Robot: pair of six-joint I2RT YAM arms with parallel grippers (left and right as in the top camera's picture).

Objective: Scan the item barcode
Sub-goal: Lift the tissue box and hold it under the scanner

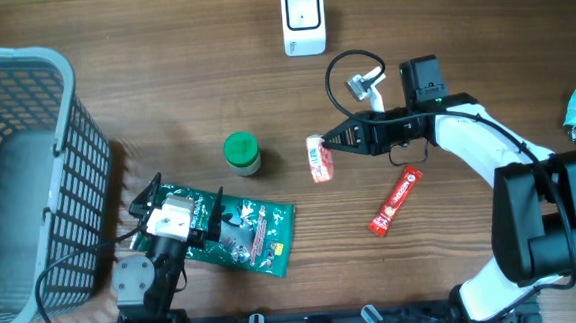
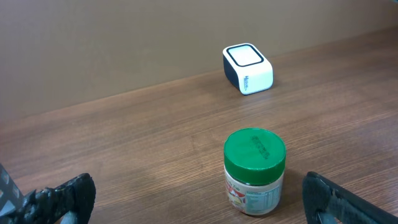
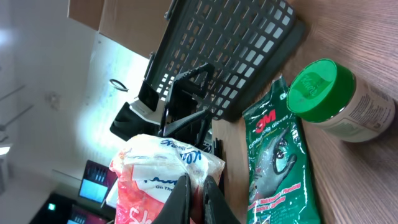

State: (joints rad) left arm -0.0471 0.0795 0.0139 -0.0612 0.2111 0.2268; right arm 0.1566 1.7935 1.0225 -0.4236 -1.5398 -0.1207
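At the near edge of the table [image 1: 163, 89] the left arm sits low and folded. The left gripper [image 1: 150, 195] has its jaws spread wide with nothing between them, and it rests over the corner of a green glove packet [image 1: 247, 229] lying flat on the wood. In its wrist view the two fingers frame a small jar with a green lid [image 1: 241, 152], which stands upright just beyond the glove packet. Beside this arm, at the left, stands a grey mesh basket [image 1: 11, 60]. The right arm rises from the near right corner, bends at the elbow and stretches leftward across the middle of the table, its wrist rolled onto its side. The right gripper [image 1: 327, 144] is pinched tight on a small snack packet [image 1: 317, 161], gripping it by one edge. The packet is crinkled, white with blue lettering at one end and red at the other, and it sits just right of the jar. It is clear of the wood. A red stick sachet [image 1: 395, 201] lies on the near side of the right gripper. At the far edge, well apart from the packet, sits the white scanner [image 1: 303, 20].
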